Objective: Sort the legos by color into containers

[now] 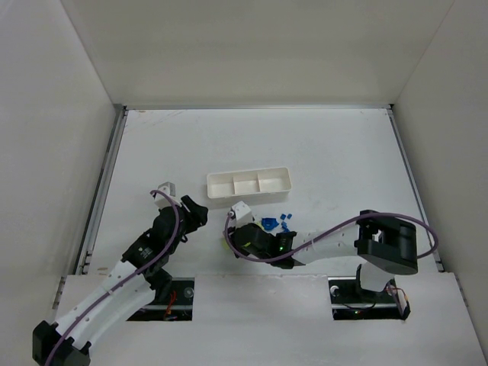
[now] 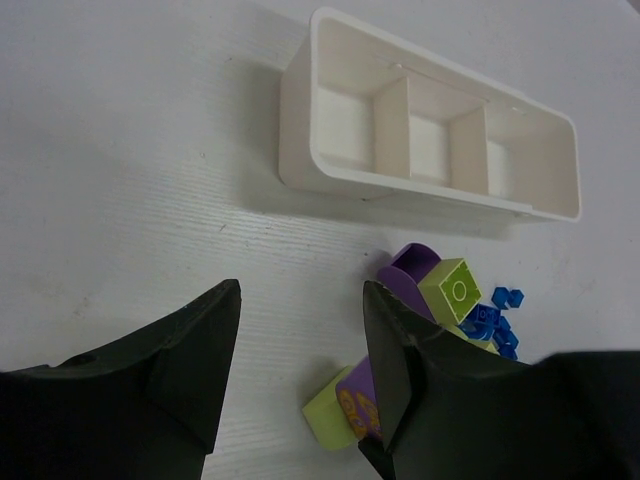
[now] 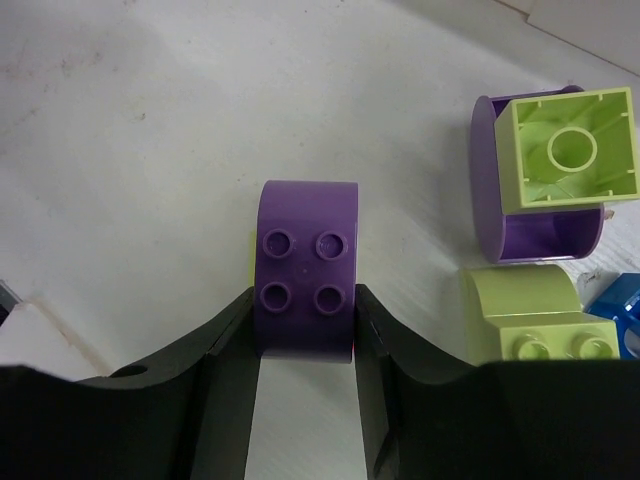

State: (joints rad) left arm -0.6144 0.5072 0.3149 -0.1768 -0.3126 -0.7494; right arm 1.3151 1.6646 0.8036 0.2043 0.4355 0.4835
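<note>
No word, brand or number could be read in any view. Only printed mark: orange-yellow glyphs on side of purple brick (image 2: pixel 352 398), well below white tray (image 2: pixel 300 130) in left wrist view, touching lime brick (image 2: pixel 328 420). Glyphs were rounded, perhaps digits or letters. They were partly hidden behind one finger (image 2: pixel 395 360) of left gripper (image 2: pixel 301 295) and too cut off to make out.

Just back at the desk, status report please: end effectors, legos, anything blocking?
Left end effector open, empty. Right end effector shut on purple brick. Tray empty, other bricks loose nearby. Nothing blocking.
</note>
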